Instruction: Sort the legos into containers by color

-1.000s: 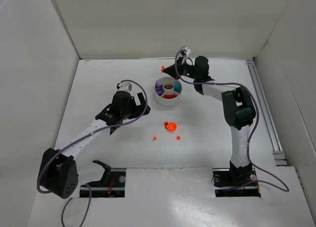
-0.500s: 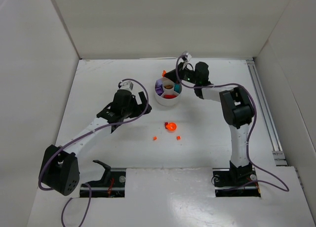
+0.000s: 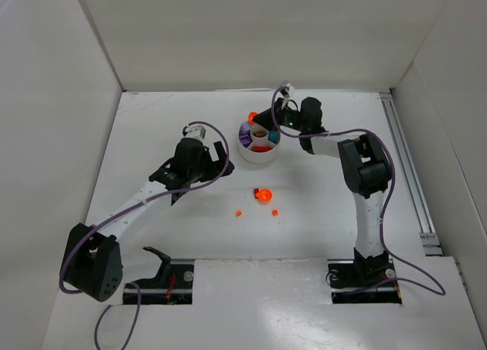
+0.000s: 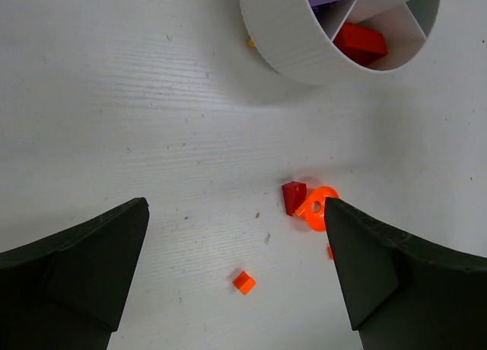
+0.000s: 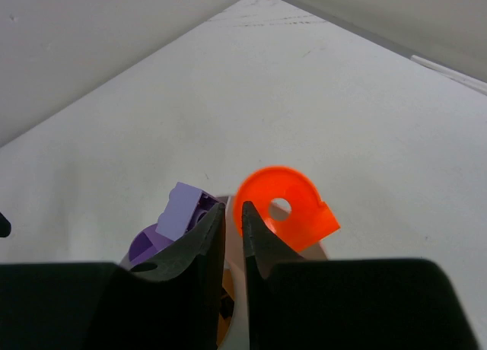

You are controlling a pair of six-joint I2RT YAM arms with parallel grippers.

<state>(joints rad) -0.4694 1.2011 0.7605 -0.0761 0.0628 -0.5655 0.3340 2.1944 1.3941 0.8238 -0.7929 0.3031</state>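
The white round dish [image 3: 255,157] holds purple, red, teal and brown legos in its sections. My right gripper [image 3: 256,119] is opening to let go of a flat orange round piece with a hole [image 5: 288,210], over the dish's far rim. A lilac brick [image 5: 186,210] shows just left of its fingers. My left gripper [image 4: 236,205] is open and empty above the table, near-left of the dish [image 4: 300,57]. Below it lie a small orange brick [image 4: 243,282], a dark red piece [image 4: 293,196] and an orange ring piece [image 4: 318,210]. A red brick [image 4: 359,43] lies in a near section.
Loose orange pieces [image 3: 263,195] [image 3: 238,212] [image 3: 275,212] lie on the table in front of the dish. A tiny yellowish bit [image 4: 249,42] sits against the dish's outer wall. White walls enclose the table on three sides.
My right gripper has carried the orange round piece from beyond the dish to over its far rim. My left gripper shifted slightly toward the dish, then held still.
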